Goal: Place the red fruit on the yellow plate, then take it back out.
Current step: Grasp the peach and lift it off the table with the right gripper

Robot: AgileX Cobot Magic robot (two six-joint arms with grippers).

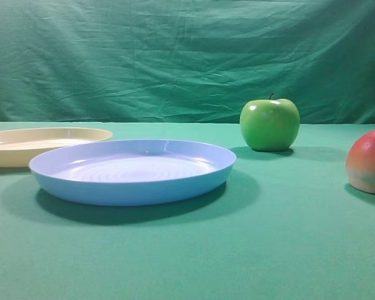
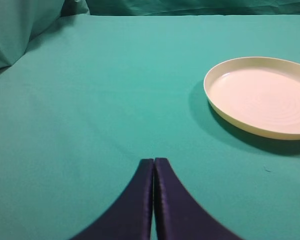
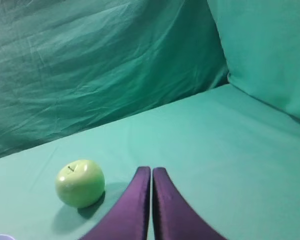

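Observation:
The red fruit (image 1: 370,161), red on top and pale below, rests on the green cloth at the right edge of the exterior view, partly cut off. The yellow plate (image 1: 25,145) lies at the far left, half hidden behind a blue plate; in the left wrist view the yellow plate (image 2: 262,97) is bare and sits up to the right of my left gripper (image 2: 154,161), which is shut with nothing in it. My right gripper (image 3: 151,170) is shut and holds nothing. The red fruit does not show in either wrist view. Neither gripper appears in the exterior view.
A light blue ridged plate (image 1: 132,170) stands in the middle foreground. A shiny green apple (image 1: 269,124) sits behind it to the right; in the right wrist view the apple (image 3: 80,183) is just left of the fingers. Green cloth drapes the back and sides.

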